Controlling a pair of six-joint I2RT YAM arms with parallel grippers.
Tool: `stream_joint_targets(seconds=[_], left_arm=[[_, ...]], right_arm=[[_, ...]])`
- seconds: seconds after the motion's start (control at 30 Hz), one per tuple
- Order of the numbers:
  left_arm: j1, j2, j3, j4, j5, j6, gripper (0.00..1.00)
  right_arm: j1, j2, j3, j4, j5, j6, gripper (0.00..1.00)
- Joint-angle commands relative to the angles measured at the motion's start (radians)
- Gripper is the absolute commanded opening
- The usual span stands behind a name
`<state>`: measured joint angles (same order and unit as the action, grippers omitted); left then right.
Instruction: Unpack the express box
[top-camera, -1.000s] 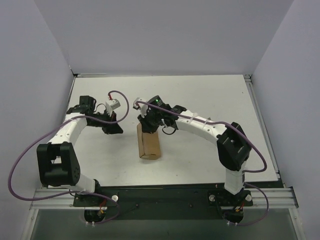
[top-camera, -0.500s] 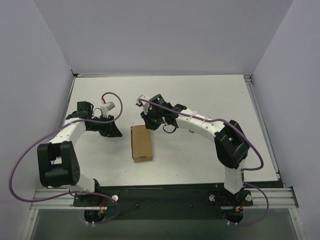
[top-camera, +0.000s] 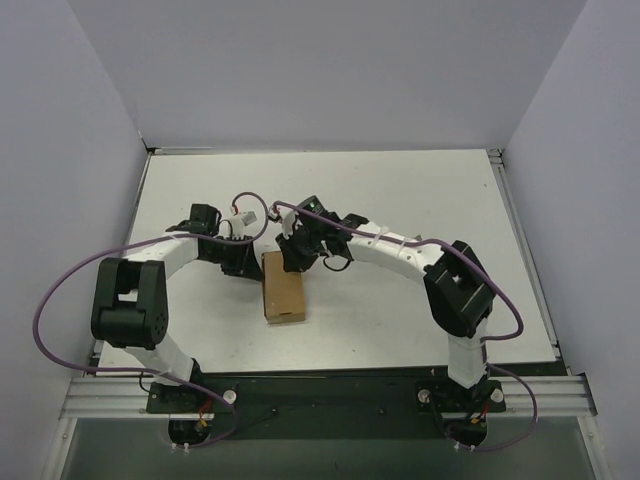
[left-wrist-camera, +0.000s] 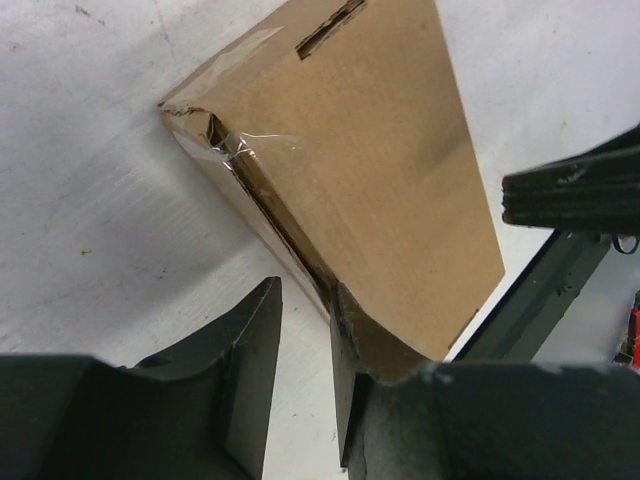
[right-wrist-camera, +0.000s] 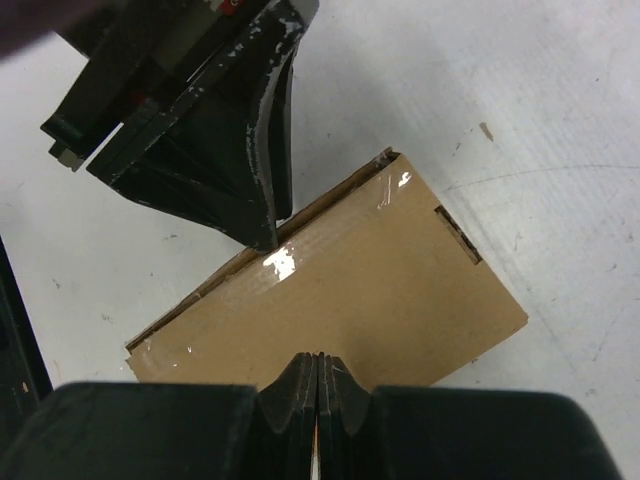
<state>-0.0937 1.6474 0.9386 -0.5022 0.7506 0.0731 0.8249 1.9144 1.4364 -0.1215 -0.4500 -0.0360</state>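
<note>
The express box (top-camera: 283, 288), an oblong brown cardboard mailer, lies flat mid-table with its lid facing up. In the left wrist view the express box (left-wrist-camera: 370, 150) shows a torn, taped corner and a dark seam along its long side. My left gripper (left-wrist-camera: 305, 292) is open at that side. One finger (left-wrist-camera: 345, 330) is against the seam and only bare table lies between the jaws. From the right wrist, my right gripper (right-wrist-camera: 317, 360) is shut and empty, its tips over the box lid (right-wrist-camera: 360, 280). The left finger (right-wrist-camera: 250, 170) touches the far long edge of the box.
The white table (top-camera: 420, 190) is enclosed by grey walls on three sides. A metal rail (top-camera: 330, 385) carries both arm bases at the near edge. Both arms (top-camera: 390, 250) converge on the far end of the box, with purple cables looping beside them.
The box went from propped up on its side to lying flat, shifted slightly left. My left arm swung right to its left edge and its gripper opened. The right gripper stayed shut.
</note>
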Motion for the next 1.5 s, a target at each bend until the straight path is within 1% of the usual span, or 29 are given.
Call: stream_joint_targets(seconds=[0.0, 0.2, 0.3, 0.33, 0.57, 0.77, 0.8, 0.83, 0.9, 0.97, 1.07, 1.13, 1.33, 1.4, 1.43, 1.47], left_arm=[[-0.023, 0.012, 0.014, 0.033, -0.091, -0.015, 0.35], [-0.017, 0.040, 0.016, 0.005, -0.117, -0.001, 0.32], [-0.017, 0.040, 0.017, -0.016, -0.186, 0.008, 0.31], [-0.014, 0.041, 0.017, -0.022, -0.233, 0.011, 0.31], [-0.001, 0.104, 0.066, -0.078, -0.327, 0.034, 0.29], [-0.006, 0.140, 0.081, -0.082, -0.323, 0.033, 0.30], [-0.005, 0.141, 0.083, -0.084, -0.320, 0.031, 0.31], [-0.005, 0.143, 0.088, -0.085, -0.309, 0.030, 0.34], [0.002, 0.131, 0.083, -0.070, -0.233, 0.028, 0.39], [0.002, 0.126, 0.080, -0.059, -0.195, 0.004, 0.45], [0.005, 0.147, 0.092, -0.068, -0.172, -0.033, 0.49], [0.017, 0.160, 0.097, -0.067, -0.181, -0.048, 0.52], [0.087, 0.196, 0.112, -0.078, -0.160, -0.067, 0.52], [0.088, 0.209, 0.114, -0.073, -0.105, -0.067, 0.51], [0.119, 0.228, 0.106, -0.049, -0.064, -0.068, 0.51], [0.121, 0.241, 0.103, -0.033, 0.023, -0.068, 0.50]], right_arm=[[0.005, 0.018, -0.022, 0.016, -0.006, 0.036, 0.00], [-0.004, 0.028, -0.063, 0.010, 0.000, 0.036, 0.00], [-0.012, 0.026, -0.080, 0.011, 0.020, 0.036, 0.00], [-0.015, 0.029, -0.083, 0.013, 0.027, 0.036, 0.00], [-0.021, 0.025, -0.096, 0.016, 0.048, 0.021, 0.00], [-0.032, 0.002, -0.136, 0.017, 0.071, 0.004, 0.00], [-0.033, -0.003, -0.139, 0.017, 0.076, 0.002, 0.00], [-0.036, -0.006, -0.145, 0.019, 0.077, 0.002, 0.00], [-0.038, -0.012, -0.148, 0.020, 0.079, 0.001, 0.00], [-0.043, -0.011, -0.146, 0.023, 0.082, -0.001, 0.00], [-0.044, -0.011, -0.146, 0.020, 0.085, -0.002, 0.00], [-0.046, -0.012, -0.146, 0.019, 0.086, -0.002, 0.00], [-0.050, -0.020, -0.152, 0.020, 0.093, -0.004, 0.00], [-0.053, -0.018, -0.153, 0.020, 0.099, -0.004, 0.00], [-0.053, -0.020, -0.153, 0.020, 0.099, -0.004, 0.00], [-0.053, -0.017, -0.149, 0.019, 0.097, -0.004, 0.00]])
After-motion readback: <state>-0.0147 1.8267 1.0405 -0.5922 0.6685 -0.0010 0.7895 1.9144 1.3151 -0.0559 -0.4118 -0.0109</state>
